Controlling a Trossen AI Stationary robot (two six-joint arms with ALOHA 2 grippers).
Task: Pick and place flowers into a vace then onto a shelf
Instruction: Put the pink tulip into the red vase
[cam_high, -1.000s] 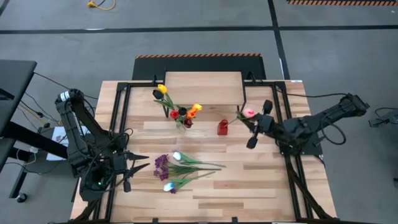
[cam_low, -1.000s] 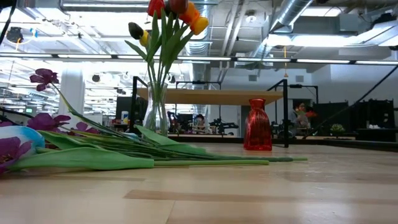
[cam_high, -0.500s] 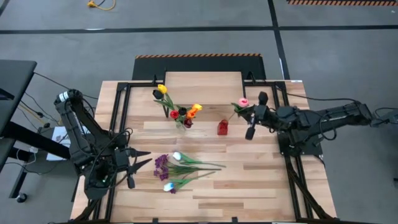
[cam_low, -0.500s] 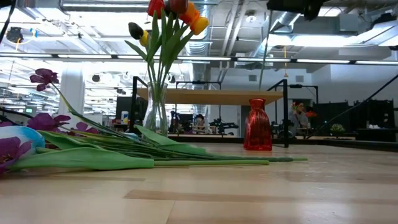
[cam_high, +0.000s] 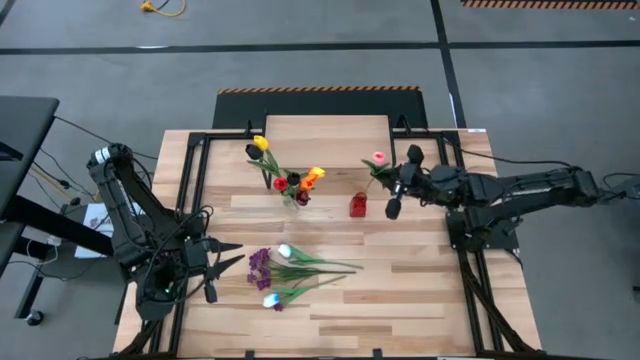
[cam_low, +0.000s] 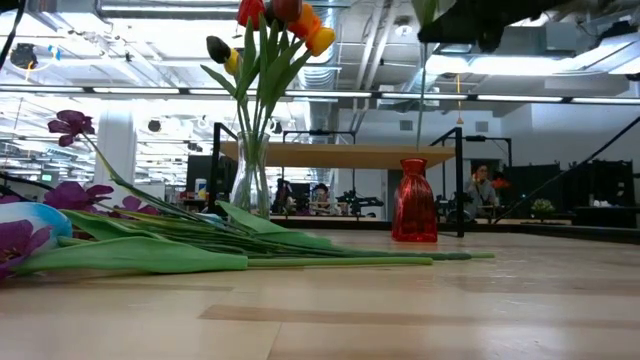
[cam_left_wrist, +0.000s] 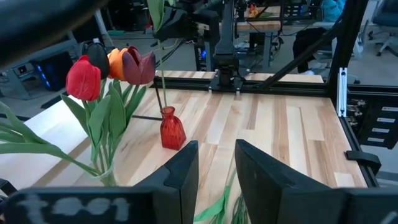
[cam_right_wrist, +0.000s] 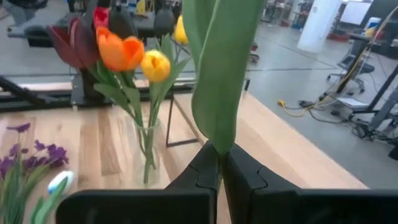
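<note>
My right gripper (cam_high: 388, 186) reaches in from the right, above the small red vase (cam_high: 358, 206), shut on a pink tulip (cam_high: 378, 158). The tulip's stem (cam_left_wrist: 163, 87) hangs down toward the red vase's mouth (cam_low: 413, 160); I cannot tell whether its end is inside. A clear glass vase (cam_high: 292, 198) holds several red, orange, yellow and dark tulips (cam_left_wrist: 106, 65). Loose purple sprigs and pale tulips (cam_high: 285, 268) lie flat on the table. The shelf (cam_high: 327, 138) stands at the far edge. My left gripper (cam_high: 222, 262) waits open near the loose flowers. My right gripper pinches the pink tulip between its two fingers at the base of a broad green leaf (cam_right_wrist: 219, 144) on the stem. The fingers lie level, coming from the table's right, across the stem. The tulip is lifted clear and stands upright, head above the fingers and stem hanging below.
Black metal frame rails (cam_high: 195, 180) run along the table's left and right sides and around the shelf. Bare planks (cam_high: 400, 290) lie near and right of the loose flowers. People sit in the room beyond the table (cam_low: 480, 190).
My right gripper, still shut on the pink tulip, has moved toward the table's left and far edge, from right of the red vase to above it. The tulip went along, its head now closer to the shelf.
</note>
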